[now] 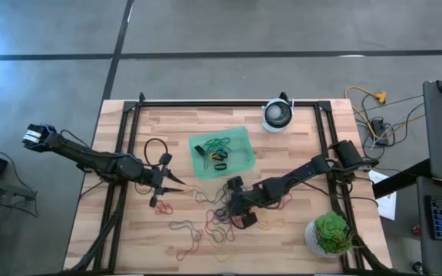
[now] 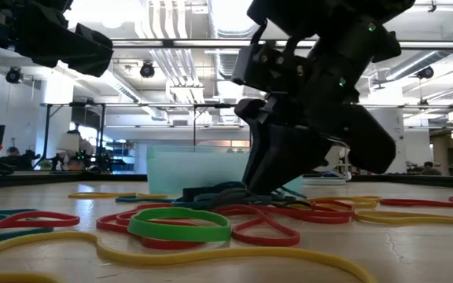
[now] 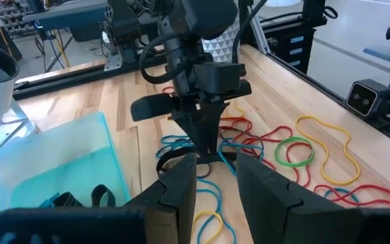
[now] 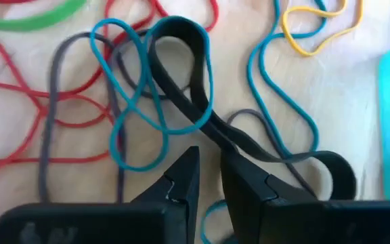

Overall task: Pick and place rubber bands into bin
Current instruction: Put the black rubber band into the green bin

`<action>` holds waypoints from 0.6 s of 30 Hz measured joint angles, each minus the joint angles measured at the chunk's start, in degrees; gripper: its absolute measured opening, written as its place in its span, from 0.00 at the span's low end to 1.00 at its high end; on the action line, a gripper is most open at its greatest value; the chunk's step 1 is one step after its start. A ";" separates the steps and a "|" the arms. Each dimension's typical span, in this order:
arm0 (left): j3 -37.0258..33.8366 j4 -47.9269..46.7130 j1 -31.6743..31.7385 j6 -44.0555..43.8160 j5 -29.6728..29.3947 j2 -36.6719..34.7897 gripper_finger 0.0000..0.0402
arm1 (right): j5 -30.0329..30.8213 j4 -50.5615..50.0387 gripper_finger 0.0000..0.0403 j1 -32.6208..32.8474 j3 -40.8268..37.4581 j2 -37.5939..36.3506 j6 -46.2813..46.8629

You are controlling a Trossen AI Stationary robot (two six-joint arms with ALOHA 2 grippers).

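Note:
Many rubber bands (image 1: 206,222) in red, yellow, green and teal lie loose on the wooden table, near the bin (image 1: 221,152), which holds several more bands (image 1: 219,156). A thick black band (image 4: 181,41), twisted into a figure eight, lies flat among them. My right gripper (image 4: 210,157) slants down onto the pile. Its fingers stand a narrow gap apart, with the black band's pinched waist (image 4: 213,133) just ahead of the tips. My left gripper (image 3: 217,166) waits open and empty above the table, left of the pile (image 1: 176,181). My right gripper comes at the black band's pinched waist (image 4: 213,133) slanting down from the table's right, one fingertip (image 4: 193,157) on each side of it. The band lies flat on the table. I cannot tell whether the tips touch it.
A round white device (image 1: 278,115) stands at the far edge behind the bin. A green plant (image 1: 330,234) sits at the near right corner. A black cable loop (image 1: 156,149) lies by the left arm. Black frame rails (image 1: 129,138) run along the table's sides.

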 joint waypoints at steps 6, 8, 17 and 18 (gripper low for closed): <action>-0.02 -0.02 0.01 0.00 0.00 -0.02 0.23 | -0.30 -1.58 0.07 0.09 0.60 0.00 0.24; -0.01 -0.05 0.01 -0.01 0.00 0.00 0.23 | -0.42 -3.66 0.07 0.34 1.29 -0.01 1.45; -0.02 -0.02 0.00 0.00 0.00 0.27 0.23 | -0.21 -6.11 0.15 0.73 3.04 -0.13 1.75; -0.01 -0.05 0.00 0.00 0.00 0.32 0.23 | -0.20 -6.12 0.16 0.72 3.07 -0.14 1.74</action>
